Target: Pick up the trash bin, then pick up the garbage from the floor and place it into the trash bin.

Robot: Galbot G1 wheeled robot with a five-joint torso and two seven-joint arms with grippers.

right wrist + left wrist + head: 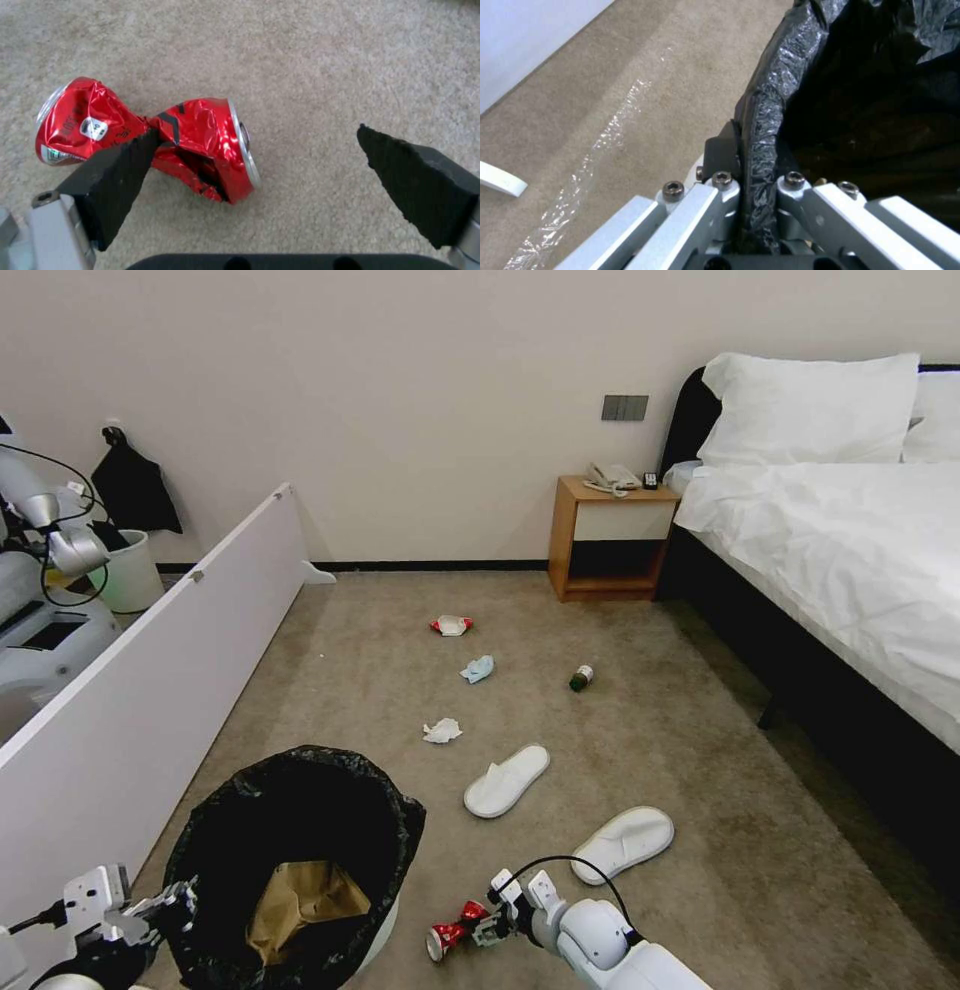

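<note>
Left gripper point(750, 195) is clamping the bin point(300, 860) rim, carton inside. Right gripper point(260, 161) is hanging wide open over the can point(150, 138) on the floor point(650, 720), holding nothing. Next move likely needs centring on the can, then closing.

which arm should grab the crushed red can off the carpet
Right. Its tool is open at the crushed red can, one pad touching its pinched middle. The left tool is shut on the trash bin rim.
</note>
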